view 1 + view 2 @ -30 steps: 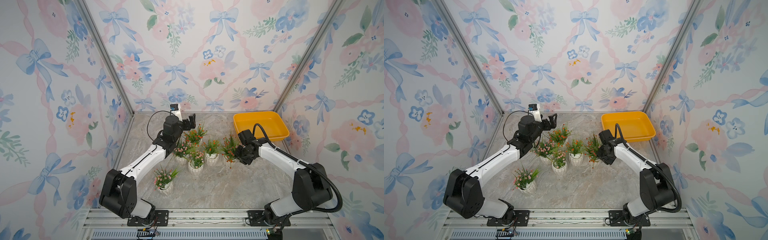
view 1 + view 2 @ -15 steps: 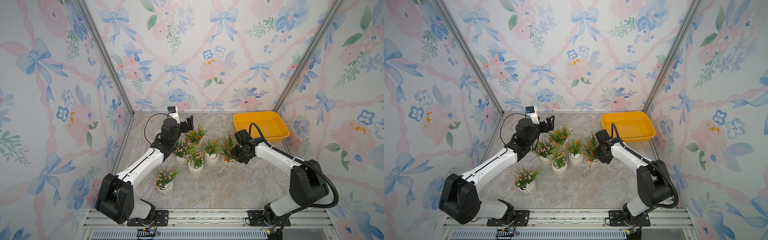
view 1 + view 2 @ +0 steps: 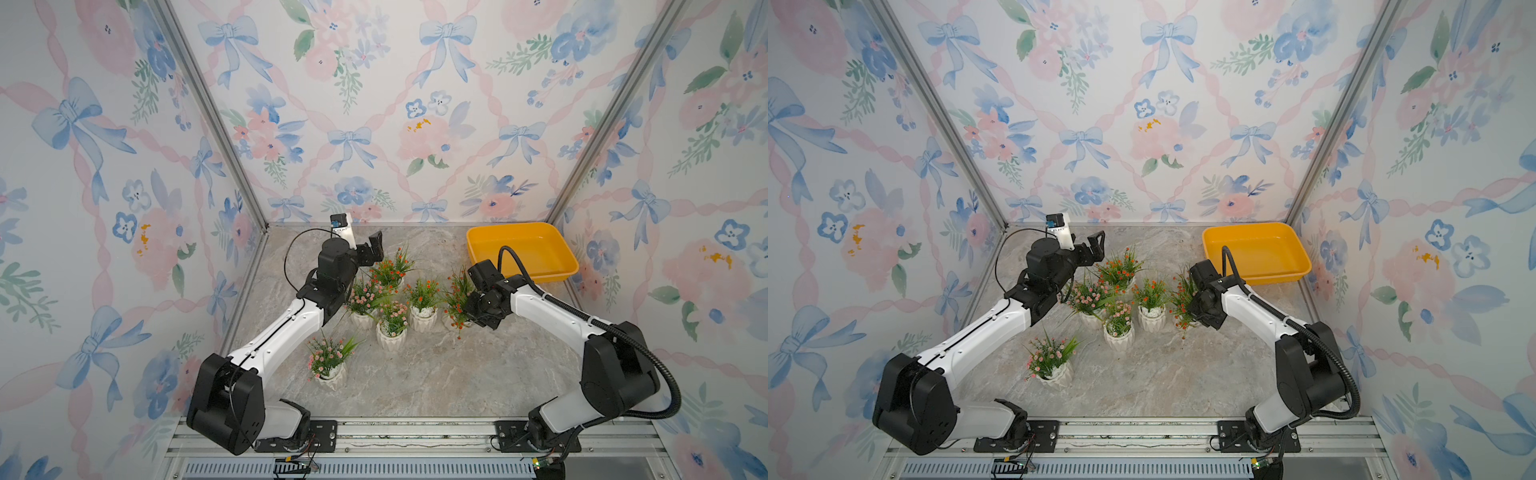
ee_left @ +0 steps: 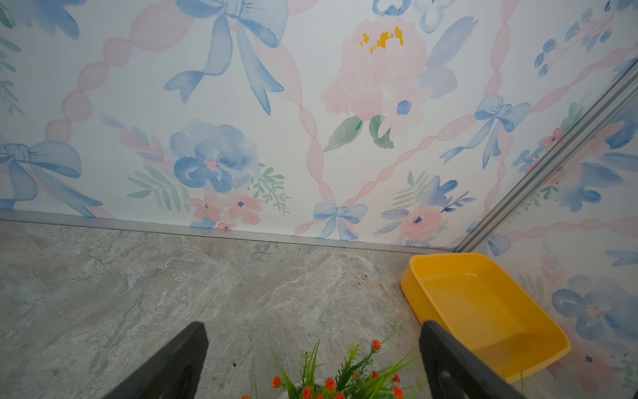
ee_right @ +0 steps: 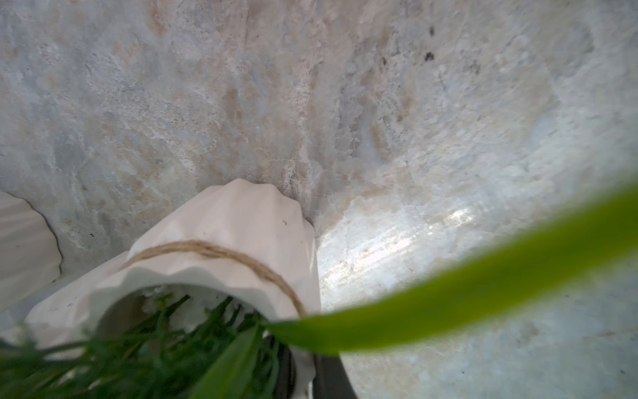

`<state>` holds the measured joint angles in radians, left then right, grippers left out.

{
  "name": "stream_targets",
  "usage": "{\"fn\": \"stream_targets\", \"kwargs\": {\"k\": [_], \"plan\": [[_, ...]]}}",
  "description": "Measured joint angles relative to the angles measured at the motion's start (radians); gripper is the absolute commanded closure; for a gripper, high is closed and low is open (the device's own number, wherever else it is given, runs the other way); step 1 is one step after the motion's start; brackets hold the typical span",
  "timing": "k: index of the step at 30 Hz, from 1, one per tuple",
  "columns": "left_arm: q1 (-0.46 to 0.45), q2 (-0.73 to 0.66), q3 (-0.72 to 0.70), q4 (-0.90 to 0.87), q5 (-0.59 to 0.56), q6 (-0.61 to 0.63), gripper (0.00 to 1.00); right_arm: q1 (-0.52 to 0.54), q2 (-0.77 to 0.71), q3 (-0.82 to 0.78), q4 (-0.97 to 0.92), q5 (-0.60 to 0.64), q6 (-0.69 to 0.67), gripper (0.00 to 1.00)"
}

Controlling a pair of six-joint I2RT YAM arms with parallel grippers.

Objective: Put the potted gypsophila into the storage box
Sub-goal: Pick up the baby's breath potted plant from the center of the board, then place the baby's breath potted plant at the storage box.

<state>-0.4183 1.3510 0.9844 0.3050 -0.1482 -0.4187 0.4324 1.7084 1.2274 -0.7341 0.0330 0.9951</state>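
Right now the right gripper is clamped narrow on the rim of an orange-flowered plant, the rightmost of the cluster at the centre of the frame in both top views. From the right wrist, its white ribbed pot, ringed with a twine band, has the rim pinched between two dark fingers, and a blurred green leaf sweeps across. Whether the base rests on the marbled surface cannot be told.

The yellow-orange box sits at the upper right of the surface, in the back corner, just beyond the right arm's wrist. All six plants are outside it, to its left in the frame.

The left gripper hangs with its jaws wide apart, holding nothing, just up and left of the rearmost plant. The orange blooms of that plant show between the left gripper's own two fingers in the left wrist view.

A pink plant, a second pink plant and an orange plant crowd together mid-frame, leaves touching. The third pink plant stands alone, lower left of the cluster, beside the left arm.
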Motion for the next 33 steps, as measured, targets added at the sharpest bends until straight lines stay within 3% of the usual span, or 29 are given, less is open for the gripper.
{"fn": "stream_targets", "kwargs": {"k": [19, 27, 33], "plan": [[0.058, -0.060, -0.033, 0.000, 0.064, 0.023, 0.02, -0.009, -0.146, 0.104, -0.108, 0.133, -0.016, 0.99], [0.064, -0.032, 0.011, 0.024, 0.058, 0.023, 0.02, -0.217, -0.086, 0.302, -0.128, 0.129, -0.107, 0.99], [0.064, 0.089, 0.109, 0.061, 0.026, -0.017, 0.02, -0.423, 0.045, 0.378, -0.043, 0.095, -0.136, 0.99]]}}
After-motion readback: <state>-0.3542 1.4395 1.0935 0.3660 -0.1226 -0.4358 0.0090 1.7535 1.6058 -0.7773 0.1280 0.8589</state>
